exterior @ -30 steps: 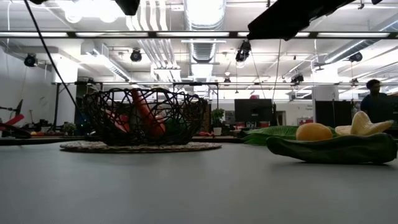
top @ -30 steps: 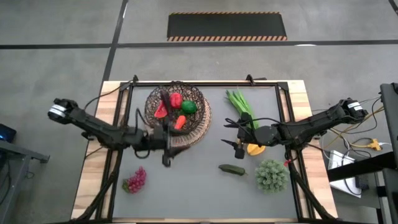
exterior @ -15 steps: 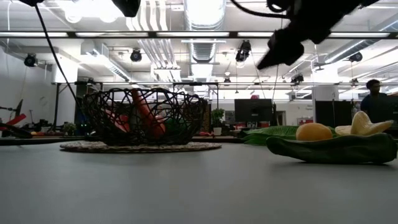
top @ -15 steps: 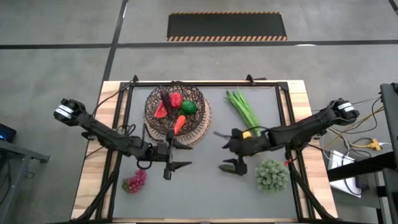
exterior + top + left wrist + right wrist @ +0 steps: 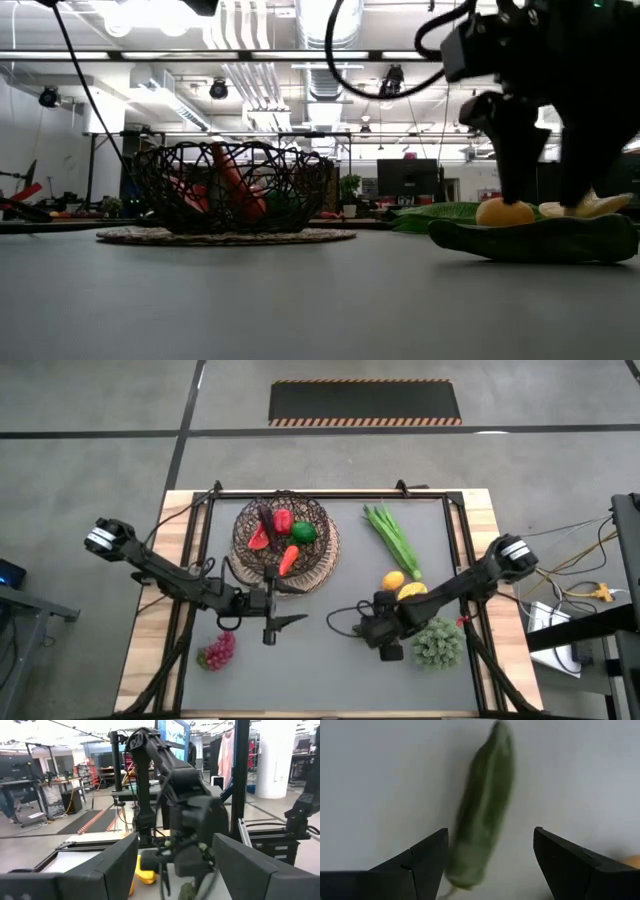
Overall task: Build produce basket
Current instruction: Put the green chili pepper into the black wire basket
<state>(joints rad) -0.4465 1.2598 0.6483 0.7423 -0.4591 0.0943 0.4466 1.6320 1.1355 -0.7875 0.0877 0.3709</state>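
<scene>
Two dark, jointed arms, each with a pale grey cylindrical collar near its outer joint. Thin black cables loop loosely along the links. The left claw (image 5: 285,622) and right claw (image 5: 384,641) end in matte black, flat, wedge-shaped fingers (image 5: 425,857) with squared edges.

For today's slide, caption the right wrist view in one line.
Open right claw poised over the green cucumber lying on the grey table.

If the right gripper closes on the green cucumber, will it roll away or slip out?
The cucumber is long and rounded, lying flat on the table, so a sideways nudge may roll it. Its skin looks smooth, so it might slip in a loose grip. The right gripper is open astride it, across its narrow width, which probably suits a firm pinch.
</scene>
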